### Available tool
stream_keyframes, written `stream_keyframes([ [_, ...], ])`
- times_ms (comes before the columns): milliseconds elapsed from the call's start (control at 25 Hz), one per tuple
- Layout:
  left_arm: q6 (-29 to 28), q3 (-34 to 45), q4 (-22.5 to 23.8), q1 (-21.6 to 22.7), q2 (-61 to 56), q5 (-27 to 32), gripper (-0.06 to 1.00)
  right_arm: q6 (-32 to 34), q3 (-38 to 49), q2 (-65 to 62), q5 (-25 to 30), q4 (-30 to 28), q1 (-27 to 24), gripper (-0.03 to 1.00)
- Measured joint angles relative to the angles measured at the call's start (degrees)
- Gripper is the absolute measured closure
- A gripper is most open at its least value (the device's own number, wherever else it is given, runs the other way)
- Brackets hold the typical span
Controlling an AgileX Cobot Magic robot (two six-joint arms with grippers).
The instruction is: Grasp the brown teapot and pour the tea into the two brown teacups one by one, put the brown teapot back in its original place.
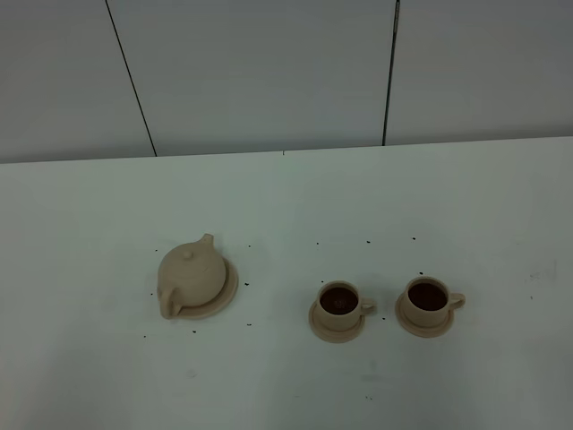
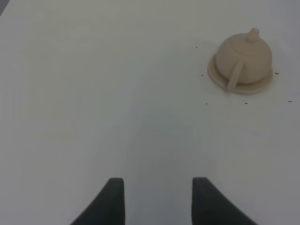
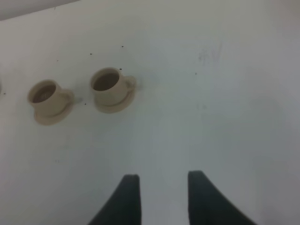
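Note:
The brown teapot [image 1: 191,272] [image 2: 245,55] sits upright on its wide round saucer [image 1: 227,294] [image 2: 215,77] at the left of the white table. To its right stand the two brown teacups on small saucers, one [image 1: 340,303] [image 3: 46,96] nearer the middle and one [image 1: 427,298] [image 3: 108,84] further right. Dark tea [image 1: 339,299] [image 1: 427,295] fills both. My left gripper [image 2: 158,187] is open over bare table, well away from the teapot. My right gripper [image 3: 163,183] is open too, well away from the cups. Neither gripper shows in the exterior high view.
The white table [image 1: 286,376] runs back to a grey panelled wall [image 1: 269,72]. Small dark specks [image 1: 368,241] dot the surface around the tea set.

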Motion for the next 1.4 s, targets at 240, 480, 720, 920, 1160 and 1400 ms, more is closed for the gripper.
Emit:
stream_keyframes([
  [240,0.05,0.0,0.0,0.0,-0.07,0.0,0.54,0.0,0.0,0.0,0.0,0.0,0.0,0.72],
  [480,0.1,0.0,0.0,0.0,-0.07,0.0,0.54,0.0,0.0,0.0,0.0,0.0,0.0,0.72],
  [720,0.11,0.0,0.0,0.0,-0.07,0.0,0.54,0.0,0.0,0.0,0.0,0.0,0.0,0.72],
  [920,0.15,0.0,0.0,0.0,-0.07,0.0,0.54,0.0,0.0,0.0,0.0,0.0,0.0,0.72],
  [1160,0.15,0.0,0.04,0.0,-0.07,0.0,0.54,0.0,0.0,0.0,0.0,0.0,0.0,0.72],
  [1400,0.15,0.0,0.04,0.0,-0.07,0.0,0.54,0.0,0.0,0.0,0.0,0.0,0.0,0.72],
])
